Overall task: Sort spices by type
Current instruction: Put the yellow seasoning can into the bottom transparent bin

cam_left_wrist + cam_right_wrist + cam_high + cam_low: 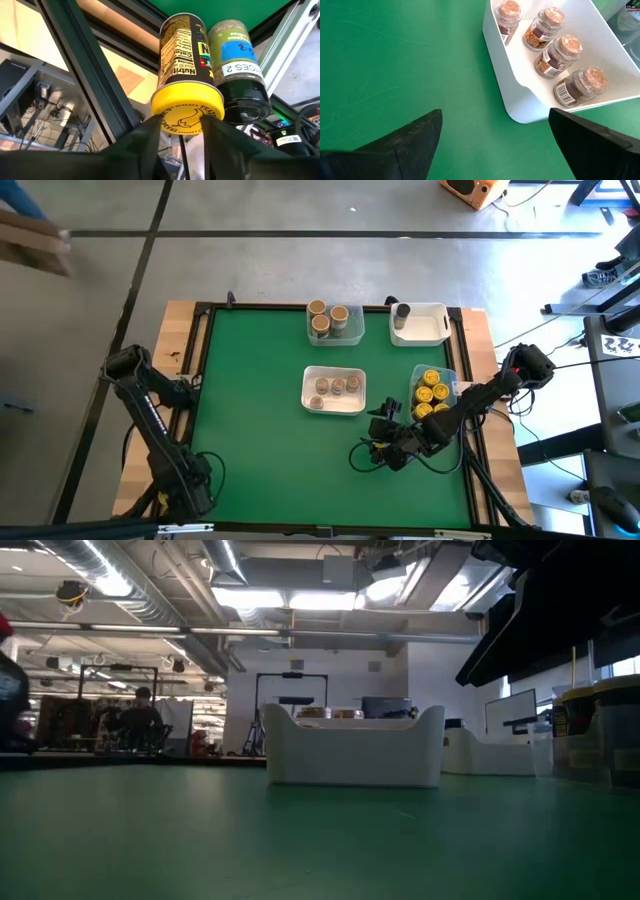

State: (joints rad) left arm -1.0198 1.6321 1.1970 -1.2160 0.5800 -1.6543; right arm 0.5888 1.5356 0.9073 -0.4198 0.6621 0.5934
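Observation:
In the left wrist view a yellow-lidded spice jar [186,70] and a dark-lidded one [239,65] stand side by side by the table's left frame. My left gripper [182,132] is partly open just short of the yellow lid. In the high view it sits at the table's left edge [188,387]. My right gripper [495,150] is open wide over the green mat [385,442], close to the white tray [520,95]. That tray holds several cork-topped jars [560,52]. A clear tray of yellow-lidded jars [431,392] lies at the right. My left gripper has its fingertips [150,130] in front of the near rim of the yellow lid [187,117]. The gap between them looks narrower than the lid. I cannot tell whether they touch it.
At the far side are a clear tray of tan-lidded jars [334,320] and a white tray [425,325] with one grey-lidded jar [402,311]. The black frame [200,350] borders the mat. The mat's left half is bare green. People are in the room beyond.

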